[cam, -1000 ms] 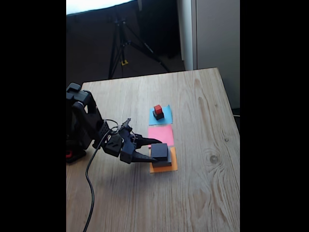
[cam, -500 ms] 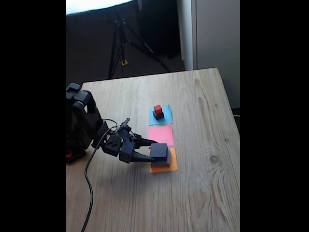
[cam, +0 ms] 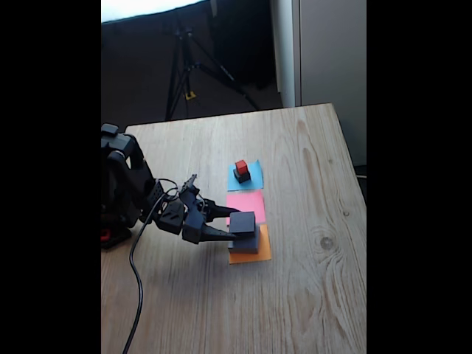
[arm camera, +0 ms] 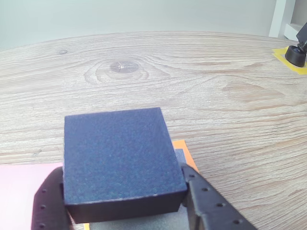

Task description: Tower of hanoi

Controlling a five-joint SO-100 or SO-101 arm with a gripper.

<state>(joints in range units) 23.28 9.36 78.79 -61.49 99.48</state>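
Note:
My gripper point(cam: 236, 225) is shut on the medium black block point(cam: 243, 221), holding it by its sides just above the large flat grey block point(cam: 248, 244), which lies on the orange paper square point(cam: 251, 256). In the wrist view the black block point(arm camera: 117, 160) sits between my fingers point(arm camera: 205, 207), with a strip of the grey block point(arm camera: 180, 156) and an orange paper corner point(arm camera: 186, 149) showing beneath it. On the blue paper square point(cam: 254, 179), further back, the tiny red cube point(cam: 241, 166) rests on the small black cube point(cam: 241, 176).
A bare pink paper square point(cam: 247, 203) lies between the blue and orange ones. The arm's base point(cam: 118, 192) and its cable point(cam: 136, 273) are at the table's left. A tripod point(cam: 188, 66) stands beyond the far edge. The wooden table point(cam: 317, 221) has free room on the right.
The gripper has risen slightly with the medium black block, lifting it off the grey block. The stack on the blue paper has not moved.

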